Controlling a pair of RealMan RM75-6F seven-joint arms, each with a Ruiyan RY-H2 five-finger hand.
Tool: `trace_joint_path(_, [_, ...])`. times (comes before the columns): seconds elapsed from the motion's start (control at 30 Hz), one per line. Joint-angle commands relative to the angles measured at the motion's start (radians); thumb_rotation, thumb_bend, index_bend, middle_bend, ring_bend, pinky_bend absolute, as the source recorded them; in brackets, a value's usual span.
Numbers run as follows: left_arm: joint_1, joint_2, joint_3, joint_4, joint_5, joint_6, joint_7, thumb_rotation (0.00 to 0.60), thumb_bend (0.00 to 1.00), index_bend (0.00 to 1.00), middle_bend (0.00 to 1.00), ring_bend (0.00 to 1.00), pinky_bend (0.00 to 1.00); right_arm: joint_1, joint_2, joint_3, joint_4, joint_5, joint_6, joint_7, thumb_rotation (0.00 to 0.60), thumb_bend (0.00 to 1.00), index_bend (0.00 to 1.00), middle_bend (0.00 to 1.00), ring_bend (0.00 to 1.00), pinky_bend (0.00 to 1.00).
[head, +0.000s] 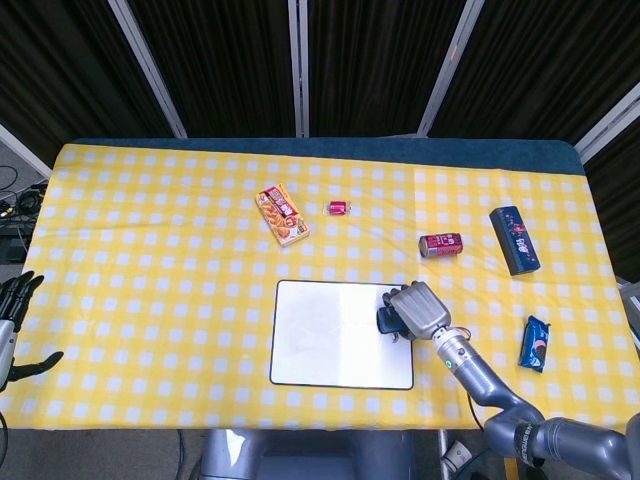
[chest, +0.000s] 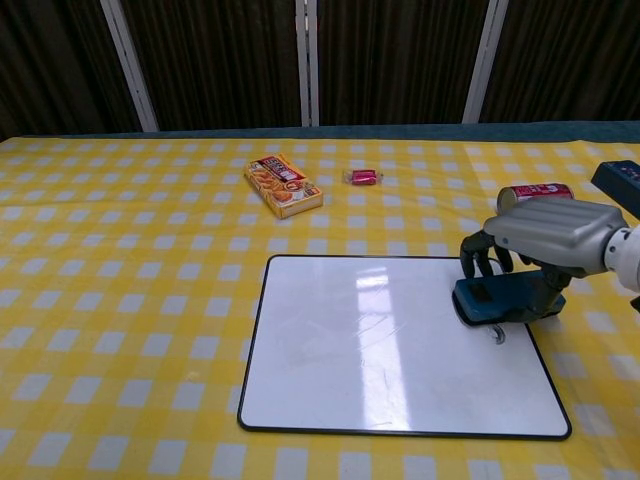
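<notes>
1. My right hand (chest: 548, 238) has its fingers (chest: 478, 252) curled down over a blue eraser (chest: 492, 299), gripping it from above; in the head view the hand (head: 420, 309) hides most of it.
2. The eraser sits on the whiteboard (chest: 370, 345), near its right edge, towards the far corner.
3. My left hand (head: 14, 318) shows only at the left edge of the head view, off the table, fingers spread and holding nothing.
4. The board lies flat on a yellow-and-white checked cloth (head: 150, 270) covering the table.
5. Behind my right hand lies a red can (head: 440, 245) on its side; further right are a dark box (head: 515, 240) and a blue packet (head: 536, 343).
6. Beyond the board lie an orange snack box (chest: 284, 185) and a small pink sweet (chest: 363, 177).
7. Behind the table hang dark curtains (chest: 210, 60) divided by pale metal bars (chest: 309, 60).
</notes>
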Motion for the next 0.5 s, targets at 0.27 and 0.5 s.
trace_joint_path(0.27, [0.0, 0.0, 0.0, -0.002, 0.0, 0.001, 0.001, 0.6, 0.0, 0.0, 0.0, 0.0, 0.0, -0.013, 0.058, -0.072, -0.083, -0.055, -0.01, 0.001, 0.6, 0.37, 0.55, 0.58, 0.47, 0.49])
trace_joint_path(0.5, [-0.001, -0.001, 0.0, -0.003, 0.001, 0.0, 0.006, 0.6, 0.0, 0.0, 0.0, 0.0, 0.0, -0.029, 0.118, -0.139, -0.173, -0.129, -0.004, -0.002, 0.6, 0.37, 0.55, 0.58, 0.47, 0.49])
